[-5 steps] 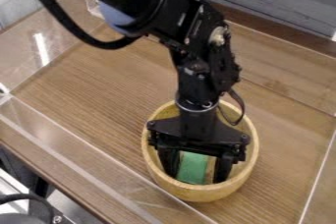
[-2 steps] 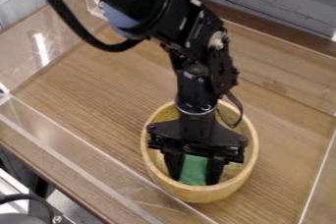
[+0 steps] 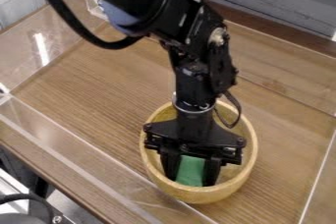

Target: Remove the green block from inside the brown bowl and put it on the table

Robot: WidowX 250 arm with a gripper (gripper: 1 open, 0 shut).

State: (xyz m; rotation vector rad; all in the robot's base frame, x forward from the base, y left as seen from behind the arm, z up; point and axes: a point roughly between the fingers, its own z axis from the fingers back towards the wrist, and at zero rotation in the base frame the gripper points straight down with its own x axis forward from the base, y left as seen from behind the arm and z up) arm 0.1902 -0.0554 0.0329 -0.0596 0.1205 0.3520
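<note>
The brown bowl (image 3: 245,162) sits on the table (image 3: 92,81) near its front edge, right of centre. Inside it lies the green block (image 3: 197,169), a flat green bar tilted toward the near rim. My gripper (image 3: 195,159) reaches straight down into the bowl, and its black fingers (image 3: 172,156) press against the block's two long sides, shut on it. The block's upper end is hidden under the gripper body.
Clear acrylic walls (image 3: 79,144) run along the table's front and left edges. The black arm (image 3: 171,22) leans in from the upper left above the bowl. Bare wood-grain tabletop lies to the left of and behind the bowl.
The fingers stood wider apart around the block a second ago and have since closed onto it. The arm and bowl have stayed in place.
</note>
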